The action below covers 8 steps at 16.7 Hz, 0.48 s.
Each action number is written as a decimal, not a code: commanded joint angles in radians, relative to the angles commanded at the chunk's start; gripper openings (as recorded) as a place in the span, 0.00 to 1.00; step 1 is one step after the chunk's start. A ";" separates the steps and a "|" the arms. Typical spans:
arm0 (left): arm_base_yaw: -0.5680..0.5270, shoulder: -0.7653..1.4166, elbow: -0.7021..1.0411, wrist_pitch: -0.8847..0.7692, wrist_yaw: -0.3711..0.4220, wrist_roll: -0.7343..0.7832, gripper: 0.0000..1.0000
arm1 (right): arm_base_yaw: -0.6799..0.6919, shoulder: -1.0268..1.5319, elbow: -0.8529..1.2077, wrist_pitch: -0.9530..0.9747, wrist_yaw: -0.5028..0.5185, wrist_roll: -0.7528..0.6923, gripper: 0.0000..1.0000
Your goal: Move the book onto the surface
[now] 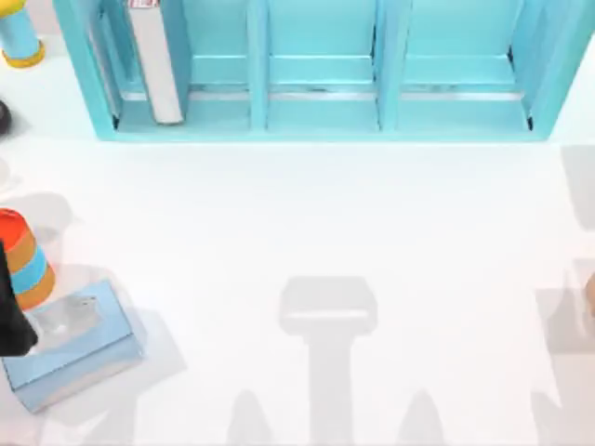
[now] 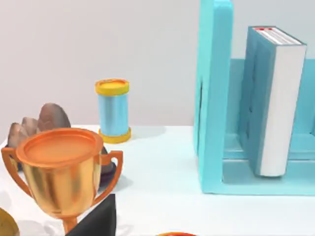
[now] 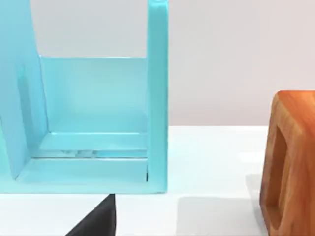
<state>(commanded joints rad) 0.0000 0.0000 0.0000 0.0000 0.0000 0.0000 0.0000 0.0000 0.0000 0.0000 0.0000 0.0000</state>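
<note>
Nearest the lens in the left wrist view is a black edge of the left gripper [image 2: 97, 221], just beside a gold trophy [image 2: 61, 172]; whether that gripper is apart or together cannot be told. Behind the trophy lie brown rocks [image 2: 47, 119], and farther back stands a blue can [image 2: 113, 110] with yellow ends, which the top view puts in the upper left corner of the frame. The right wrist view shows the same kind of black edge of the right gripper [image 3: 97, 219], state likewise impossible to tell, near a wooden block [image 3: 290, 162].

The book [image 1: 153, 60] stands upright in the leftmost compartment of the shelf [image 1: 321, 121] at the upper left of the top view, white page edges facing out, a gap between it and the shelf's left wall. It is not on the table [image 1: 325, 214]. At the lower left of the top view a tissue box [image 1: 74, 348] lies flat, touching a striped cylinder [image 1: 23, 260], with the dark left arm [image 1: 11, 311] over both at the frame's left edge.
</note>
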 joint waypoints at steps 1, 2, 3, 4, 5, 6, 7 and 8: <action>0.000 0.000 0.000 0.000 0.000 0.000 1.00 | 0.000 0.000 0.000 0.000 0.000 0.000 1.00; 0.000 0.000 0.000 0.000 0.000 0.000 1.00 | 0.000 0.000 0.000 0.000 0.000 0.000 1.00; -0.003 0.009 0.005 0.006 -0.001 0.000 1.00 | 0.000 0.000 0.000 0.000 0.000 0.000 1.00; -0.008 0.026 0.015 0.017 -0.003 0.001 1.00 | 0.000 0.000 0.000 0.000 0.000 0.000 1.00; -0.015 0.053 0.030 0.036 -0.007 0.002 1.00 | 0.000 0.000 0.000 0.000 0.000 0.000 1.00; -0.024 0.091 0.050 0.062 -0.012 0.003 1.00 | 0.000 0.000 0.000 0.000 0.000 0.000 1.00; -0.033 0.137 0.071 0.095 -0.018 0.003 1.00 | 0.000 0.000 0.000 0.000 0.000 0.000 1.00; -0.043 0.190 0.093 0.132 -0.024 0.003 1.00 | 0.000 0.000 0.000 0.000 0.000 0.000 1.00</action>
<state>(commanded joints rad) -0.0430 0.1901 0.0934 0.1325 -0.0242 0.0027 0.0000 0.0000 0.0000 0.0000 0.0000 0.0000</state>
